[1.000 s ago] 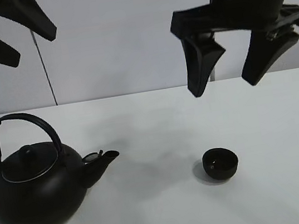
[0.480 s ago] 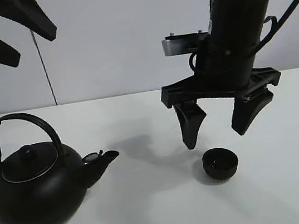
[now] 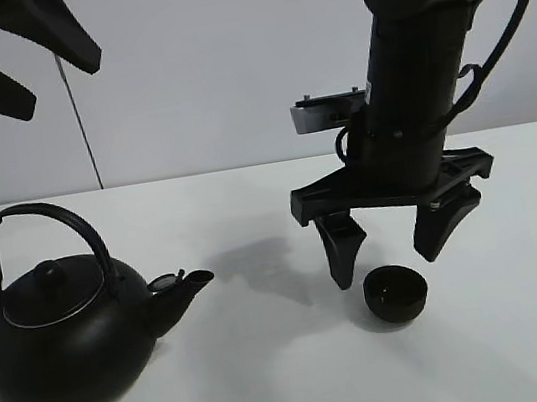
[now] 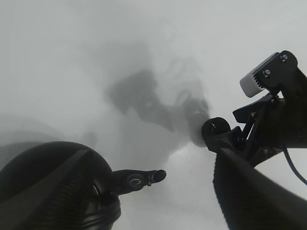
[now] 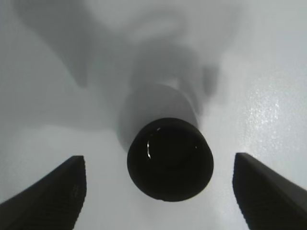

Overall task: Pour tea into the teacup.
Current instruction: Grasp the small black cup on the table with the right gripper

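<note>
Your teacup (image 3: 396, 293) is sitting upright on the white counter (image 3: 277, 392), right of the middle in the high view and well apart from the big black kettle (image 3: 62, 338) over on the left, whose spout (image 3: 185, 284) points toward the cup. The right end effector (image 3: 386, 266) hangs straight down just above the cup with its jaws spread wide. From the right wrist view you've got one finger (image 5: 48, 196) on each side of the cup, with clear counter between each finger and the cup, so nothing's touching. Inside the cup it's just dark with a small glint, so I can't tell what's in there. Your left end effector (image 3: 61, 87) is up high above the kettle, also spread open and holding nothing.
</note>
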Tool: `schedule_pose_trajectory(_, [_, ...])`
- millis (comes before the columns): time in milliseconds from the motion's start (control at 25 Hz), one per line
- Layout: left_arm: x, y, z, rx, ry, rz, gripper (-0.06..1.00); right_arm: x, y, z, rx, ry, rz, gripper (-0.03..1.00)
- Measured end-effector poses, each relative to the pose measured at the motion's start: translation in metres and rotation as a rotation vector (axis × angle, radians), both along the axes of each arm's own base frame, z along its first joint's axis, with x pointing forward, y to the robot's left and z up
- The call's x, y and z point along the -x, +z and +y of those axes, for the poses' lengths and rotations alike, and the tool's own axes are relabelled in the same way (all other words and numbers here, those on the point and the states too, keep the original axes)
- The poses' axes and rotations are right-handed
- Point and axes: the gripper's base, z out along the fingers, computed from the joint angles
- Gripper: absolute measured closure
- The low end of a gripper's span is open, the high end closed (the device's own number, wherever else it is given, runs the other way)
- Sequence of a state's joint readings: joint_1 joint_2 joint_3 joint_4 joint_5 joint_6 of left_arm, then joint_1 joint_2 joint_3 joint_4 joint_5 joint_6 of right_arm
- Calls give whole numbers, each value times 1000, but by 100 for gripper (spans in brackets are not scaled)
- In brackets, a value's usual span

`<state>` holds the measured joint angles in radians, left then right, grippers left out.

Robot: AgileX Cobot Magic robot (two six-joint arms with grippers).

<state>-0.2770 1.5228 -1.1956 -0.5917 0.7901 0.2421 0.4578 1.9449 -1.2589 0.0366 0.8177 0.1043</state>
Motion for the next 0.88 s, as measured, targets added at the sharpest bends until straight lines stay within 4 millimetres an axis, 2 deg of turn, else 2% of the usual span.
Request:
schedule_pose_trajectory(360, [0,0,0,-1,0,-1,43,-1,-19,3,-11,-26,56,39])
schedule_pose_trajectory(880, [0,0,0,-1,0,-1,43,-4,-22,5,-22,-27,31,39])
